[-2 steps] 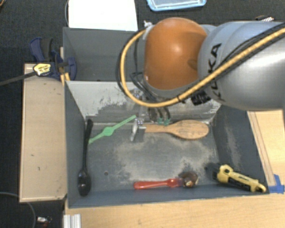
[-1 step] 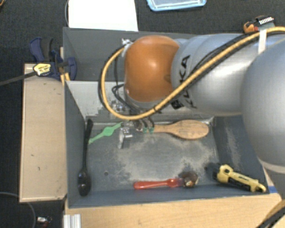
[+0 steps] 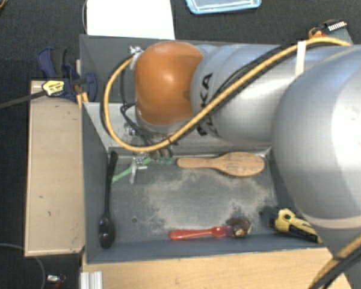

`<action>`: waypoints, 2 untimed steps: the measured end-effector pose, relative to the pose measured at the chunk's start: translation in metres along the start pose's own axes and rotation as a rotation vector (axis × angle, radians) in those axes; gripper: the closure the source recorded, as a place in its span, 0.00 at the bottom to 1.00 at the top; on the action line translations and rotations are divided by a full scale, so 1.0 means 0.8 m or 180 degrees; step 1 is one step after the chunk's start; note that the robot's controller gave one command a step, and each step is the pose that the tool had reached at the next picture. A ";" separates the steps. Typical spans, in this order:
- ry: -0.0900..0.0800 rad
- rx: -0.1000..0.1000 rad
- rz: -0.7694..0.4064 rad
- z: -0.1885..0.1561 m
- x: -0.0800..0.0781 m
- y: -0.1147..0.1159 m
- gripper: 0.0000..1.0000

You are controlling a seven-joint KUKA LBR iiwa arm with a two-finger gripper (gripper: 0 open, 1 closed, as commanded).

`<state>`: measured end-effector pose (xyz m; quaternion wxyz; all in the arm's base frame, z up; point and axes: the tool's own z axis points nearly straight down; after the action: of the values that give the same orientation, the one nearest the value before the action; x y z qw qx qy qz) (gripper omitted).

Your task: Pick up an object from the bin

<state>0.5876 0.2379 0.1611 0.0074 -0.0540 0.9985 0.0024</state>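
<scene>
My gripper [image 3: 138, 166] hangs under the orange wrist cover at the back left of the bin floor. A thin green thing [image 3: 123, 174] lies slanted right beside it on the left, partly hidden by it. A long black spoon [image 3: 107, 197] runs along the left wall, its bowl at the front left corner. Just right of the gripper, a wooden spoon [image 3: 227, 163] lies flat with its handle pointing toward it.
A red-handled tool with a brown head [image 3: 209, 232] lies along the front wall. A yellow and black tool [image 3: 292, 223] sits at the front right, partly under the arm. The arm covers the bin's back and right side.
</scene>
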 end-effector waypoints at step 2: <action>-0.0013 0.0000 -0.1581 0.109 -0.003 0.014 0.00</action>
<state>0.5903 0.2499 0.0742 0.0097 -0.2977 0.9546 0.0007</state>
